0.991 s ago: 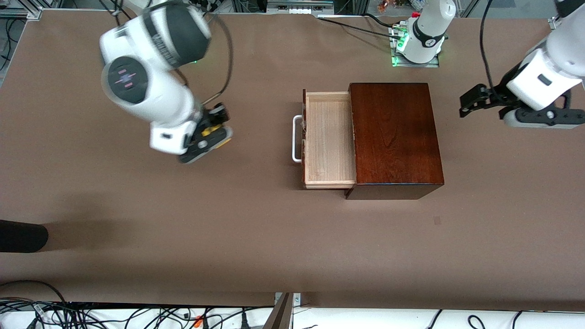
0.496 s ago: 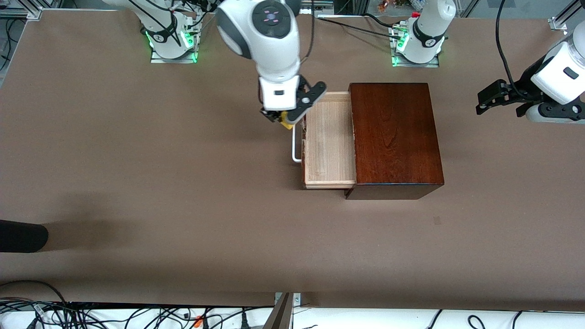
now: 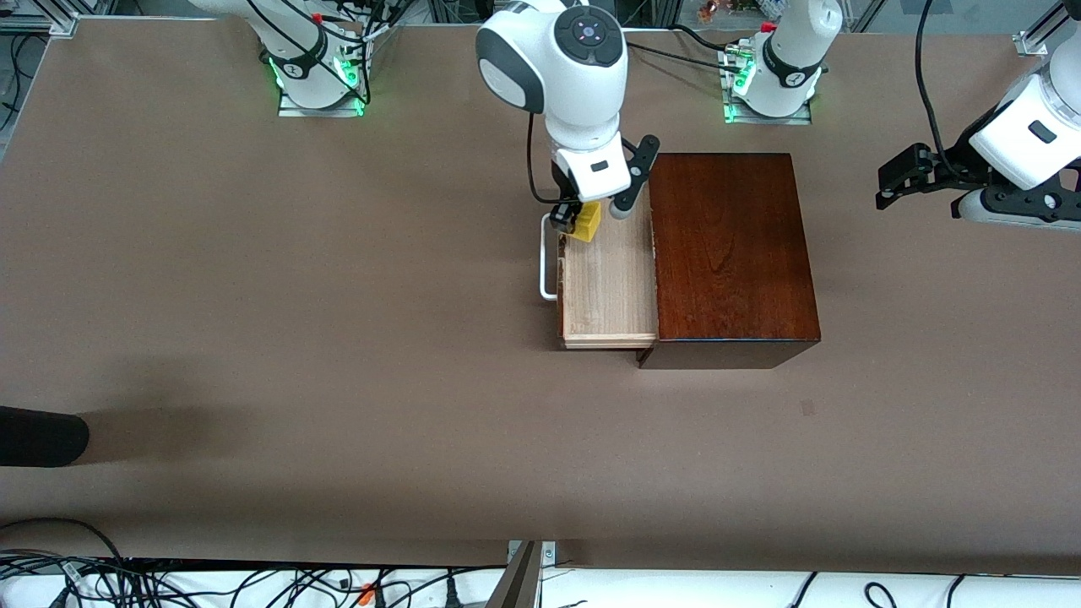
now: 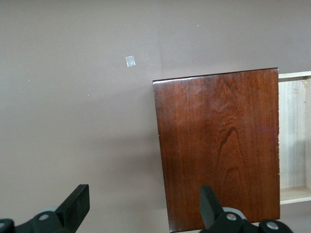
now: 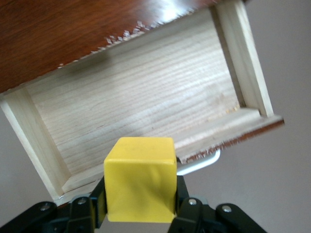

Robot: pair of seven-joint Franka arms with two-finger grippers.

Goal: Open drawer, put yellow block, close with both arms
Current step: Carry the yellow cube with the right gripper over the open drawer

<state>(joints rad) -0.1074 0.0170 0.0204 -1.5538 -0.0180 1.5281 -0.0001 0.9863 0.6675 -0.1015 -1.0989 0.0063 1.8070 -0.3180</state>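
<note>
1. Holding the yellow block (image 5: 140, 178) pinched tight, the right gripper (image 3: 581, 221) hangs over the handle-side edge of the open drawer (image 3: 610, 291).
2. Block looks light, rigid and smooth-faced, so a flat-side pinch seems enough.
3. Left gripper (image 4: 141, 209) waits with fingers wide, off past the wooden box (image 3: 730, 253).

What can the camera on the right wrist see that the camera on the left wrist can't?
Only the right wrist view shows the yellow block pinched in the right gripper, over the drawer's front edge, with a bit of the white handle. Only the left wrist view shows the left gripper, open over bare table, and the box's whole top. Both show the dark wooden box and the pale open drawer, with nothing lying in it.
</note>
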